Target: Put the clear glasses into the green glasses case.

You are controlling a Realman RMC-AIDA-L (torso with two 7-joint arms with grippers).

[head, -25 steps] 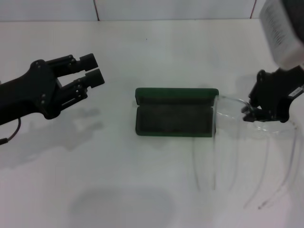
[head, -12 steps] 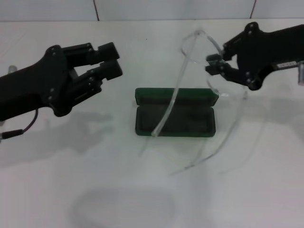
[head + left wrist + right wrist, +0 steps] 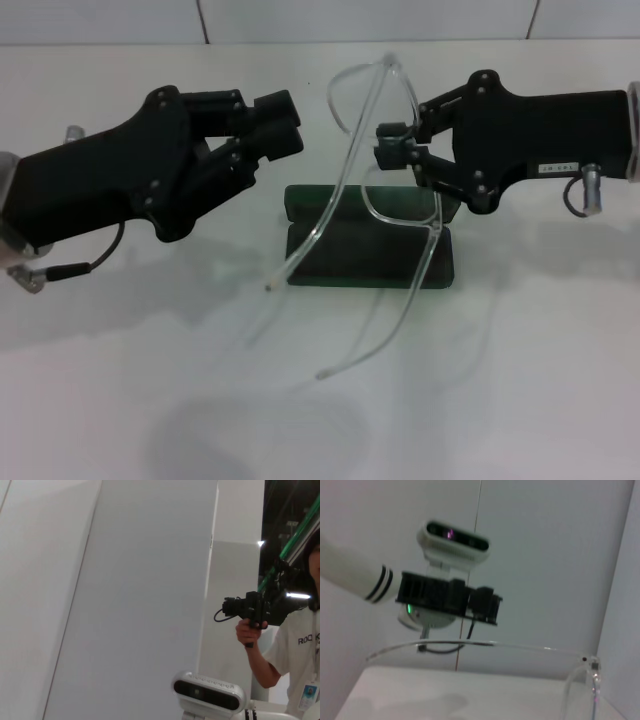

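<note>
Holding clear glasses | right tool | above green glasses case

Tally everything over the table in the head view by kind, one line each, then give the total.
Clear glasses: 1, held in the air by the right gripper
Green glasses case: 1, lying open on the table
Grippers: 2, the left gripper raised beside the glasses, the right one shut on them
Total: 4
</note>
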